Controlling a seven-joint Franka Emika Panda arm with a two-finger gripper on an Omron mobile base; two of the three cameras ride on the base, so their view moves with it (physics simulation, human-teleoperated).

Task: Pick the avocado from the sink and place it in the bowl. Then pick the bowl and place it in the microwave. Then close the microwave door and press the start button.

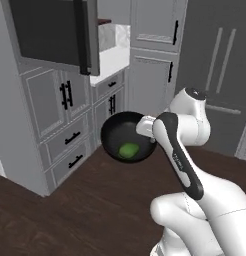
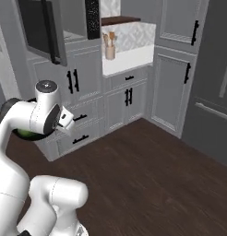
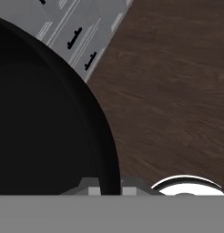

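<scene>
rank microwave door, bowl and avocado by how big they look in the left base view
1. microwave door, though it sits farther from the camera and is cropped
2. bowl
3. avocado, lying in the bowl

Glossy black against matt grey and dark wood

The bowl is rendered smooth and glossy black, the avocado smooth bright green; the floor is shown as dark grained wood, the cabinets as matt grey paint with black metal-looking handles.

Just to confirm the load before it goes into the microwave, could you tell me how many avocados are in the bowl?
1. A single avocado lies low in the black bowl, which the arm holds above the wooden floor. Nothing else shows inside it.
</scene>
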